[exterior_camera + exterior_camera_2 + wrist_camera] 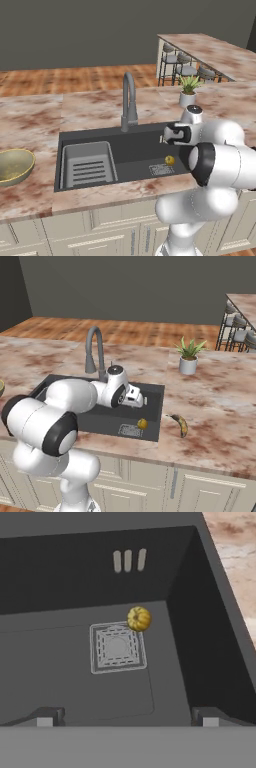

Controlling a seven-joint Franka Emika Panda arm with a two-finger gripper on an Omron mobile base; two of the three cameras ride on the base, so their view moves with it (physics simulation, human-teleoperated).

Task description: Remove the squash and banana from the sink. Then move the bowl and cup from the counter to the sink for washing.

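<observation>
The squash (169, 160), a small yellow-olive ball, lies on the floor of the dark sink (140, 150) at the corner of the drain grate (117, 647). My gripper (163, 137) hovers above the right half of the basin. It is open with nothing between its fingertips (207, 718), and the squash (138, 618) lies well ahead of them. The banana (181, 425) lies on the marble counter just right of the sink's (156, 393) edge. The olive bowl (12, 165) sits on the counter far left of the sink. The cup is out of view.
A grey gooseneck faucet (129, 100) rises behind the basin. A ribbed grey tray insert (89, 164) fills the sink's left part. A white pot with a green plant (189, 358) stands on the counter at back right. Bar stools (180, 62) stand beyond.
</observation>
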